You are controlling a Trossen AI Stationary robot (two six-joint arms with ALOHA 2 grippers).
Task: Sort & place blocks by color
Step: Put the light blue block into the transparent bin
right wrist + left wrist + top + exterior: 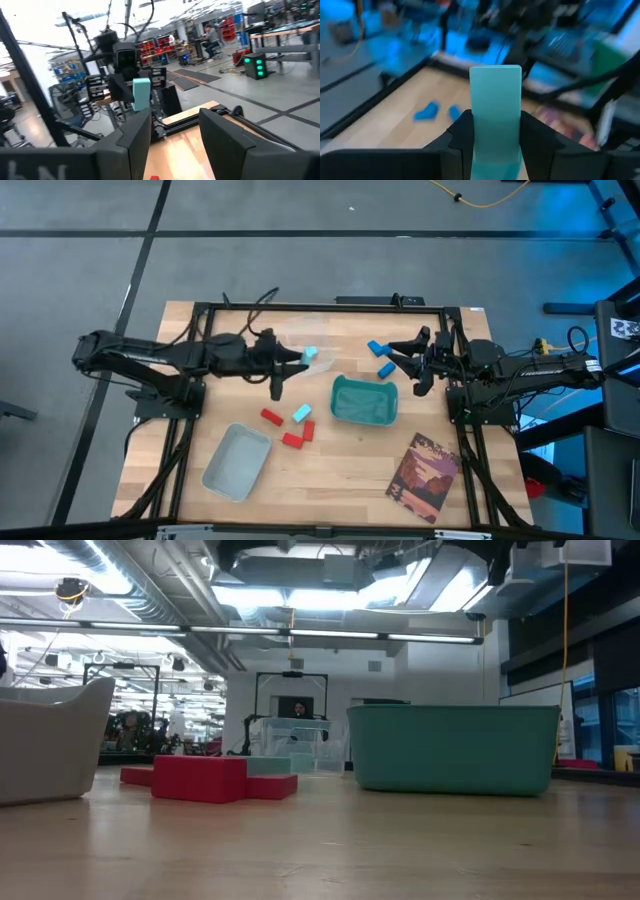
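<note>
Left gripper (300, 360): your left arm reaches in over the table's far half, and the jaws are clamped on a light cyan block (309, 355). In the left wrist view this block (495, 110) stands upright between the two dark fingers (462, 137), sticking out well past their tips.

Right gripper (400, 360): it hangs over the far right part of the table with its fingers partly open and nothing between them. The right wrist view confirms the moderate gap between the fingers (220, 132).

Only the right wrist view shows: the other arm from the front, carrying its cyan block (141, 93) well above the wood.

Darker blue blocks (381, 358): just beside your right gripper on the table. The left wrist view shows two of them (426, 112) lying beyond the held block.

Red blocks (290, 430): nearer you than the left gripper, with a second cyan block (301, 413) among them.

Only the low view shows: the red blocks (200, 778) sitting flat on the wood, none resting on another.

Teal bin (363, 402): between the two grippers and nearer you; it is empty.

Grey tray (236, 462): nearer you than the red blocks.

Picture card (424, 464): nearer you than the right gripper, well apart from it.
</note>
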